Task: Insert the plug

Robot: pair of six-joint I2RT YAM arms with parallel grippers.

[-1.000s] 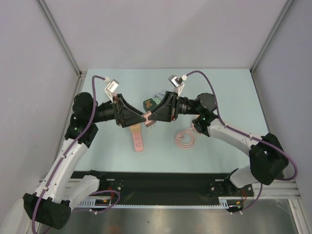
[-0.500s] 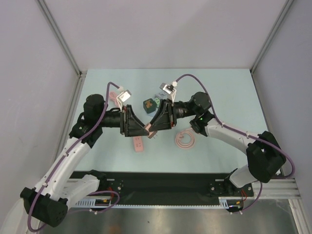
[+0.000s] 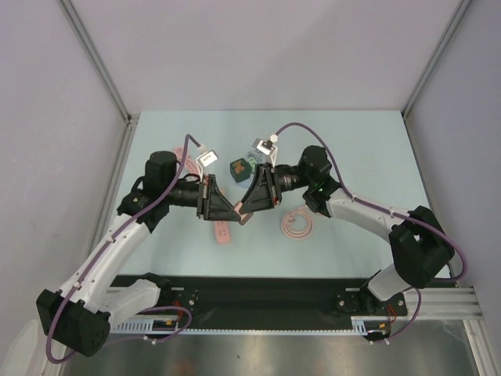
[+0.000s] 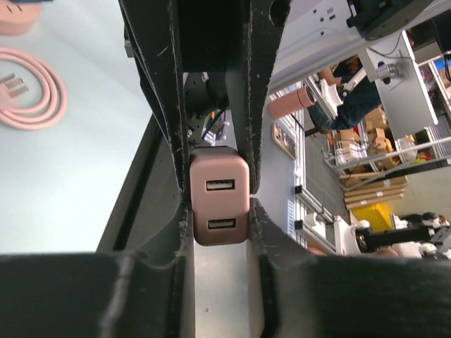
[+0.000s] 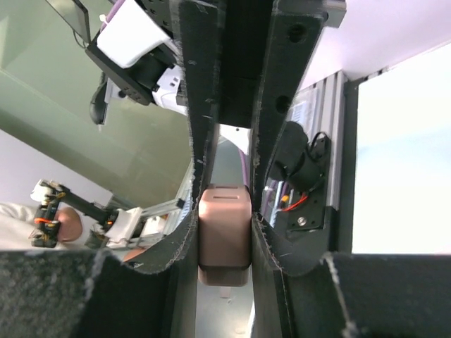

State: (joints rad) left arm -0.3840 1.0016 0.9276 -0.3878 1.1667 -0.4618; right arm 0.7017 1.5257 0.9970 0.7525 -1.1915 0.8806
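We see the pale blue worktop (image 3: 352,157) with the left arm (image 3: 117,243) and the right arm (image 3: 368,215) reaching inward until their ends meet over its middle. The left tool (image 3: 233,209) and the right tool (image 3: 245,211) come nose to nose, and both are clamped on the same pink plug (image 4: 218,199).

In the left wrist view the black fingers (image 4: 173,141) press on its two side walls. The face with two USB sockets looks straight back at that camera. That face is taller than it is wide, with its long axis running along the fingers and the sockets stacked one over the other. In the right wrist view we see the opposite, plain end of the plug, again pinched from both sides. We cannot make out the prongs clearly in any view.

From above, the plug hangs just to the right of the pink power strip (image 3: 222,230). The strip lies flat with its long axis running roughly toward the near edge. Plug and strip do not touch.

A coiled pink cable (image 3: 297,224) lies to the right of them, and a dark green block (image 3: 239,168) sits farther back.
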